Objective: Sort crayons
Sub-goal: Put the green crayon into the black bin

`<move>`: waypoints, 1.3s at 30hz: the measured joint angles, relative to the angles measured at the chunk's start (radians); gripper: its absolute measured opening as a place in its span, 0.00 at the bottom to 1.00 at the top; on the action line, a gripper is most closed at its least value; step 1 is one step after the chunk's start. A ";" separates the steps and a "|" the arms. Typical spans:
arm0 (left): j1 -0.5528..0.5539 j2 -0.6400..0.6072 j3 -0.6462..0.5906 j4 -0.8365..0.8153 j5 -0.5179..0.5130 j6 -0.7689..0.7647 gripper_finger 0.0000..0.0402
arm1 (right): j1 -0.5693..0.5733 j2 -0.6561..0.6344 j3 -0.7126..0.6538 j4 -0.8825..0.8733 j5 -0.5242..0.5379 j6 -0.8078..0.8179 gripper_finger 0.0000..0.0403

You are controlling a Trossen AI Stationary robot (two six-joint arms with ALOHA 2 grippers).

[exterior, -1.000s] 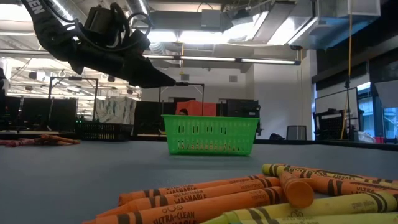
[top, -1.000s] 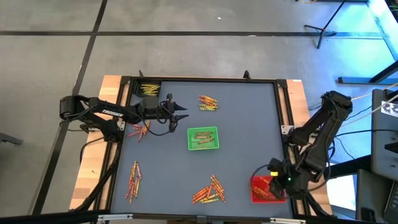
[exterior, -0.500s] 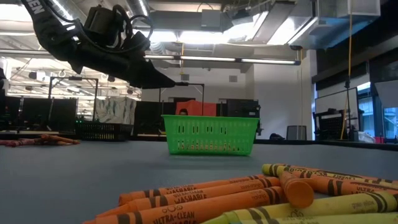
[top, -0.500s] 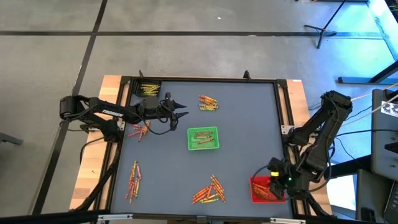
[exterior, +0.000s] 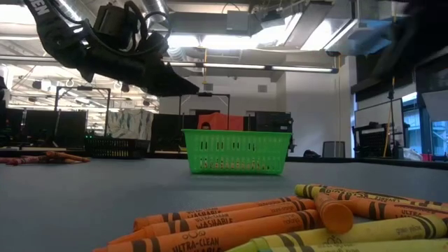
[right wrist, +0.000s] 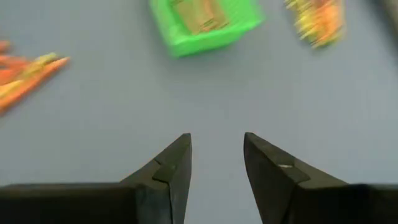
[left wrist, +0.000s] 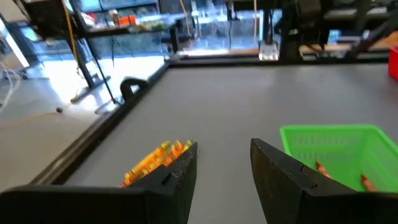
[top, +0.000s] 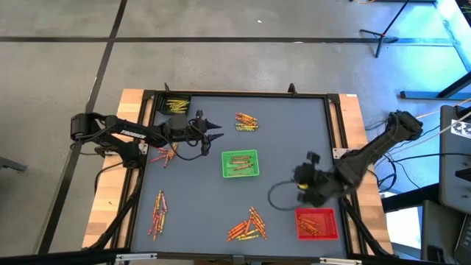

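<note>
Hovering over bare surface (top: 191,199) between the green tray (top: 241,163) and the red tray (top: 317,224), the right pincer (right wrist: 214,165) holds its fingers spread with nothing between them, though the overhead view shows it only as a dark blur. The left pincer (left wrist: 224,168), likewise spread and empty, hangs near the far left, beside a scattered clump of crayons (top: 246,122). Other crayons lie in heaps (top: 248,224) along the near edge and inside the green tray, their colours hard to separate.

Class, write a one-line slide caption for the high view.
Right gripper open and empty beside the red tray; left gripper hovers near the green tray, crayon piles scattered around.
</note>
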 joint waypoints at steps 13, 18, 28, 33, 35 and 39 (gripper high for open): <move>0.051 0.000 0.109 -0.110 -0.030 0.042 0.33 | -0.398 0.000 -0.139 0.370 0.161 -0.471 0.35; 0.119 0.000 0.148 -0.202 -0.031 0.077 0.33 | -0.600 0.000 -0.229 0.730 -0.032 -0.669 0.35; 0.155 0.000 0.148 -0.277 -0.026 0.082 0.33 | -0.931 0.036 -0.282 1.027 -0.419 -0.778 0.35; 0.152 0.000 0.148 -0.250 -0.001 0.082 0.33 | -0.998 0.149 -0.282 1.089 -0.506 -0.846 0.35; 0.152 0.000 0.148 -0.236 0.004 0.082 0.33 | -1.011 0.195 -0.282 1.097 -0.507 -0.874 0.35; 0.152 0.000 0.148 -0.164 0.004 0.085 0.33 | -1.017 0.282 -0.282 1.158 -0.511 -0.926 0.35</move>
